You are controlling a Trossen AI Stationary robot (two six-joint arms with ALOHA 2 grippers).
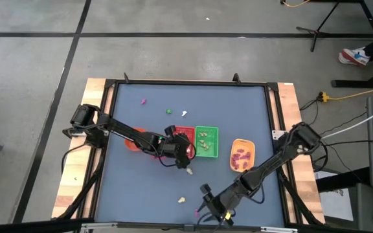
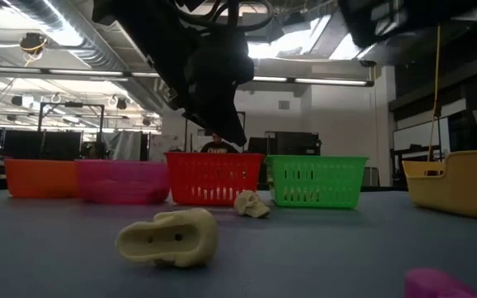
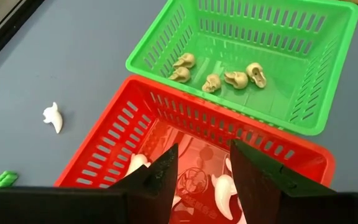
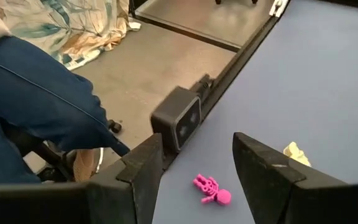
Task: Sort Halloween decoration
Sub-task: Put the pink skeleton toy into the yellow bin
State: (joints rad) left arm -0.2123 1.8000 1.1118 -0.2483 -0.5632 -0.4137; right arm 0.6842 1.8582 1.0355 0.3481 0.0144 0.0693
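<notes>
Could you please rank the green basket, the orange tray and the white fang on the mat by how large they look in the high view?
1. green basket
2. orange tray, nearly the same; the gap is slight
3. white fang, far smaller

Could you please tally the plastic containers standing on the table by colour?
Orange plastic bowl: 1
Pink translucent plastic bowl: 1
Red slotted plastic basket: 1
Green slotted plastic basket: 1
Yellow-orange plastic tray: 1
Total: 5
</notes>
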